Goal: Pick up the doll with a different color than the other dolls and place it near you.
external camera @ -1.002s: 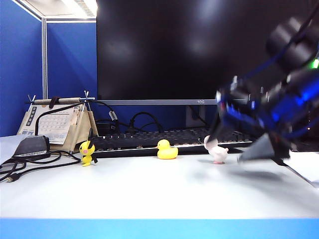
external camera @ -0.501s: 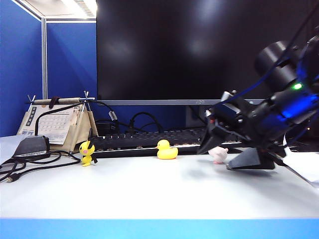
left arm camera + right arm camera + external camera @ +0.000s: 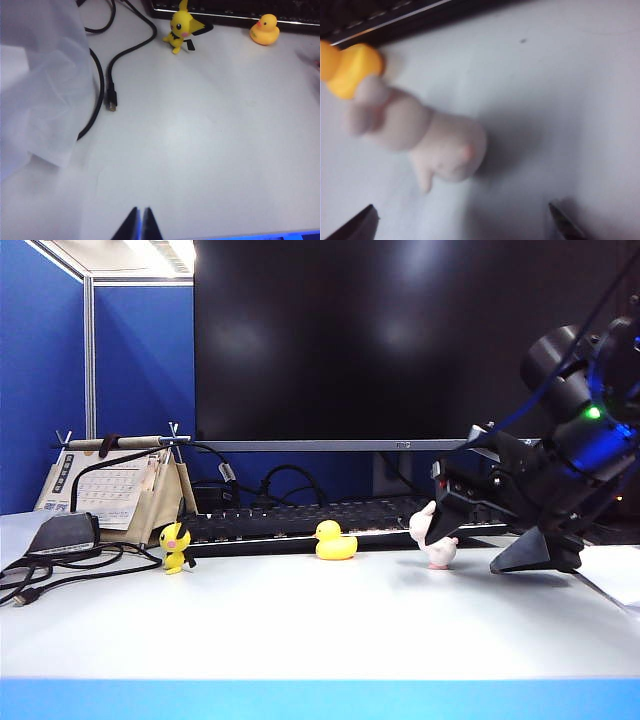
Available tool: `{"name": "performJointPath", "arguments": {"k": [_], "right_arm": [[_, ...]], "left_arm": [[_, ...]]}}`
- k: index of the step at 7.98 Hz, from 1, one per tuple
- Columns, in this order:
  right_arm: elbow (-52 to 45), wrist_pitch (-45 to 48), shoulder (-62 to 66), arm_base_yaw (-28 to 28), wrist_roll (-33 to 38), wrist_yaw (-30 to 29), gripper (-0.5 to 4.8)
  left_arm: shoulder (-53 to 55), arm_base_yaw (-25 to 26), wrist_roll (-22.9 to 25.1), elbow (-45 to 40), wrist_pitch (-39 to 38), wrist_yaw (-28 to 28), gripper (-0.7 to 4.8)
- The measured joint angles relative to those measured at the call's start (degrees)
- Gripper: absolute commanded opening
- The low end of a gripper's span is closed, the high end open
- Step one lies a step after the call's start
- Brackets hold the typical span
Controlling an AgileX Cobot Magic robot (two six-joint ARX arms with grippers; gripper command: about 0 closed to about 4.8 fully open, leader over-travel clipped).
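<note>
The white doll (image 3: 434,545) stood upright at right of center on the tabletop (image 3: 300,625), just left of the right gripper (image 3: 480,535), jaws spread wide; the left gripper (image 3: 140,225) sat closed, well apart.

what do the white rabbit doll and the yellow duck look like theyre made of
White rabbit doll, just ahead of the open right gripper: probably soft matte vinyl or rubber, judging by its rounded, dull surface with no sharp glare, though the close view is blurred. Yellow duck: likely smooth rubber or plastic, with a saturated, slightly glossy skin. The left gripper is shut, far from both.
</note>
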Motion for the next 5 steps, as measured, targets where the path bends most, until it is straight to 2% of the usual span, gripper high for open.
{"name": "performJointPath", "arguments": {"k": [5], "right_arm": [[11.0,-8.3,2.9,0.0,-1.4,-3.3,4.34]], "left_arm": [[0.0,0.0,0.0,0.0,0.0,0.0,0.24]]}}
